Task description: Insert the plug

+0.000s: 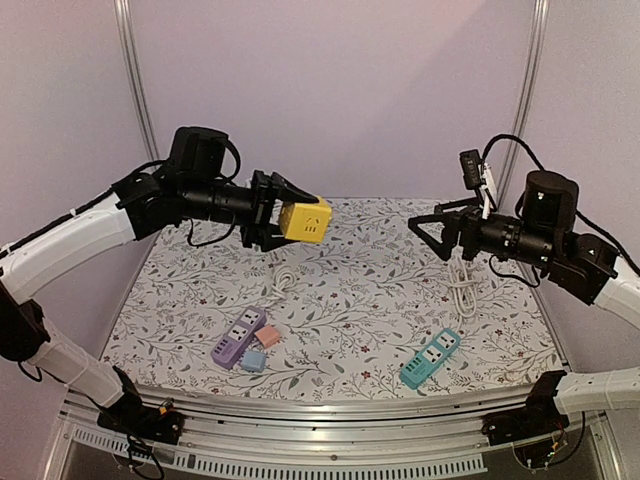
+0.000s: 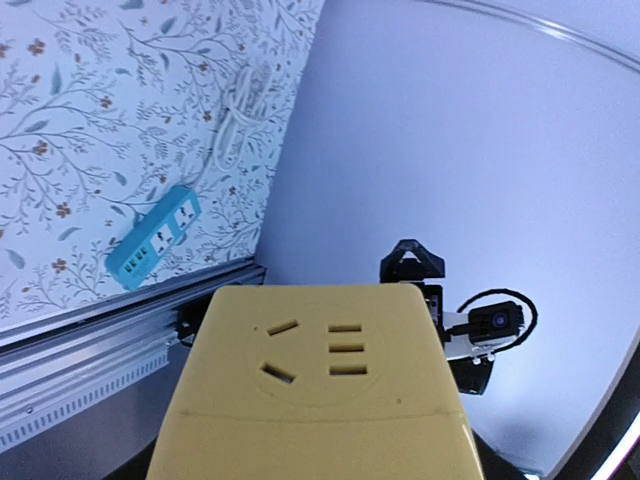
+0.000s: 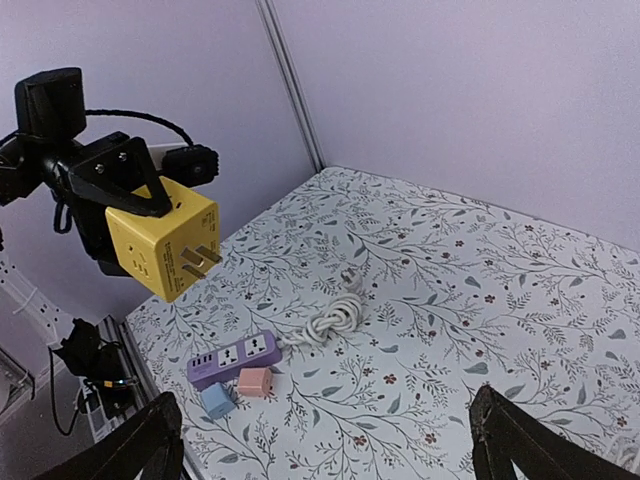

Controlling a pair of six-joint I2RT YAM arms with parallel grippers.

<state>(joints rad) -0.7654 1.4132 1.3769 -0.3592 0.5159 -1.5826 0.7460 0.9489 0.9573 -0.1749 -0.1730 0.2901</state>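
My left gripper (image 1: pixel 290 221) is shut on a yellow cube adapter (image 1: pixel 306 222) and holds it high above the back left of the table. In the right wrist view the adapter (image 3: pixel 160 235) points its metal prongs (image 3: pixel 203 259) toward the right side. In the left wrist view the adapter's socket face (image 2: pixel 318 370) fills the bottom and hides my fingers. My right gripper (image 1: pixel 440 236) is open and empty, raised over the back right, facing the adapter. Its fingertips (image 3: pixel 140 448) show wide apart at the bottom of the right wrist view. A purple power strip (image 1: pixel 238 337) and a teal power strip (image 1: pixel 430 358) lie near the front.
A pink cube (image 1: pixel 267 336) and a blue cube (image 1: pixel 253 361) lie beside the purple strip. Its white cord (image 1: pixel 283 278) coils toward the middle. The teal strip's white cord (image 1: pixel 462 280) runs back under my right gripper. The floral mat (image 1: pixel 350 300) ends at a metal rail (image 1: pixel 330 412) in front.
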